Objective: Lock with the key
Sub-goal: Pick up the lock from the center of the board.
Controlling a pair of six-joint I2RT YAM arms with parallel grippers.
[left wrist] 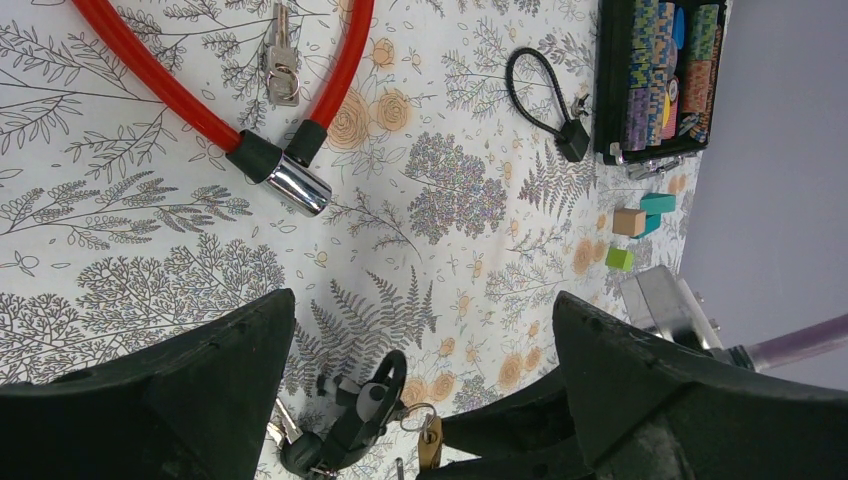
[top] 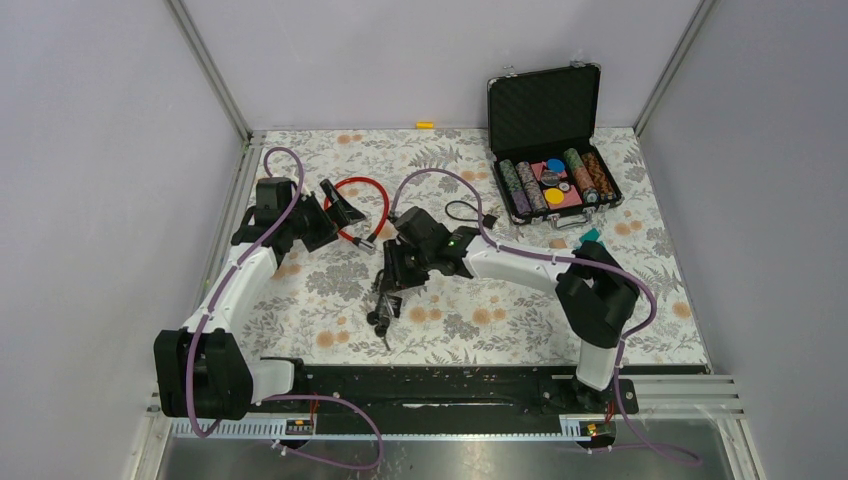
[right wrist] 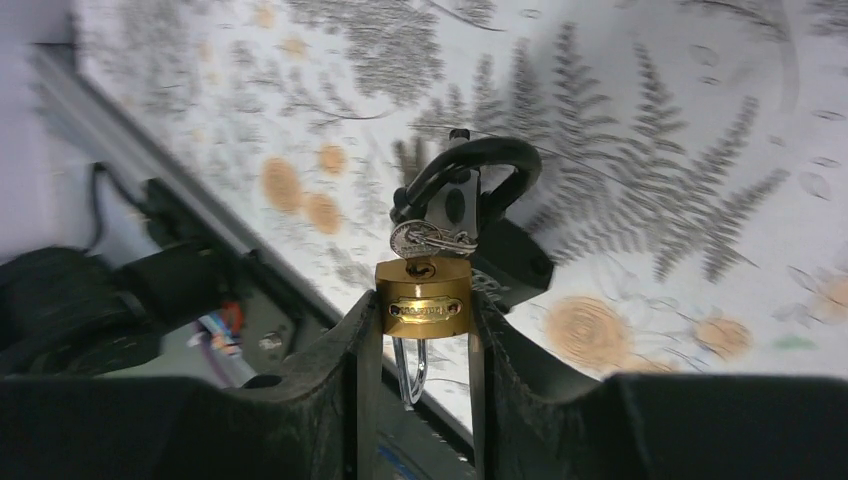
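Note:
My right gripper is shut on a brass padlock and holds it just above the table, seen in the top view. The silver shackle points back between the fingers. A key on a ring sits at the padlock's keyhole. The brass padlock also shows low in the left wrist view. A black padlock with keys lies on the table just beyond it. My left gripper is open and empty above the floral cloth.
A red cable lock with a silver key lies beside my left gripper. A small black cable lock lies mid-table. An open poker chip case stands back right, with coloured blocks near it.

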